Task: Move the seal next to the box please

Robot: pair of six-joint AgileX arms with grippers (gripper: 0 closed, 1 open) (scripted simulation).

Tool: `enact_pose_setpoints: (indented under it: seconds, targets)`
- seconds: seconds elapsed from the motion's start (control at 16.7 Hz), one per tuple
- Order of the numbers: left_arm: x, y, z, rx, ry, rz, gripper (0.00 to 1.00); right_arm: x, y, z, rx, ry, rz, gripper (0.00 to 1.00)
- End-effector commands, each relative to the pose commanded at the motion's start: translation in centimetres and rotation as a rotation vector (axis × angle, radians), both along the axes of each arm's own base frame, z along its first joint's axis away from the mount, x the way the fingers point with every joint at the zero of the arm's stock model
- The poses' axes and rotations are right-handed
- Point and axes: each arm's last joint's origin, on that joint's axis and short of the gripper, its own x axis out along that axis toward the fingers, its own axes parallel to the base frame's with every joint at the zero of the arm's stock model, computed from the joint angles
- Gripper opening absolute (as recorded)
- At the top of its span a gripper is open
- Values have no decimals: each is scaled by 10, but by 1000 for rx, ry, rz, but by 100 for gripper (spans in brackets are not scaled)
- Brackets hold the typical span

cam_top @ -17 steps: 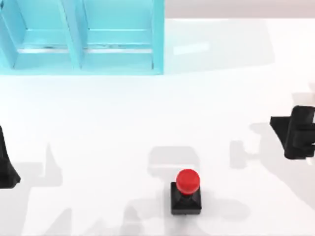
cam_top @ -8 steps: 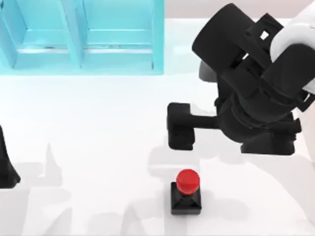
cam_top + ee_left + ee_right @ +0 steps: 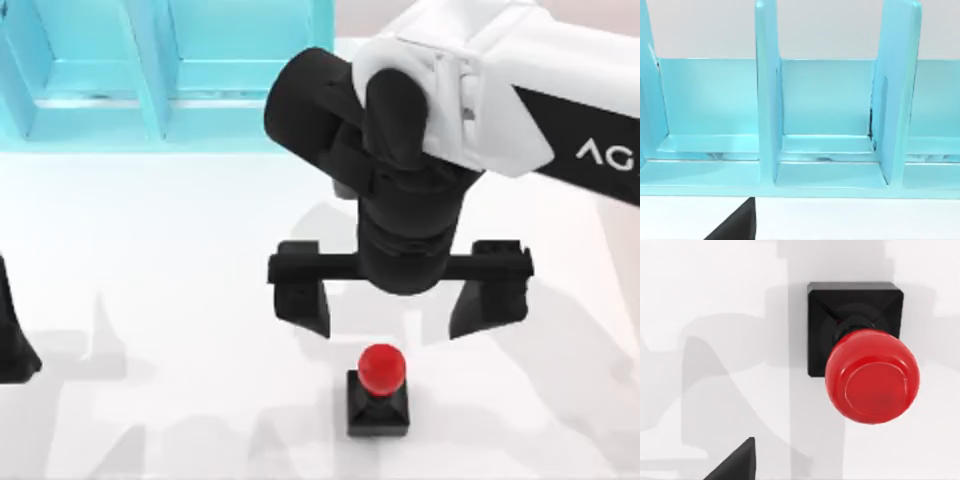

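The seal stands upright near the tabletop's front edge, untouched. Our right gripper hovers just behind it, jaws spread wide and empty. The box sits at the far left corner; our left gripper is parked at the left edge, its jaws we cannot tell.

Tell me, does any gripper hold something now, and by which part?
Nothing is held. The right gripper is open above the table, just behind the seal, not touching it. The left gripper is parked at the table's left edge.
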Motion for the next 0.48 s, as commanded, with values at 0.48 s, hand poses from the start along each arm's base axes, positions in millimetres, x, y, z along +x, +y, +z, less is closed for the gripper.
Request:
enact_pose_setpoints:
  seconds: [0.48]
  targets:
    - [0,0,0,0,0,0,100,2,0,-12,-4,4,-1,100]
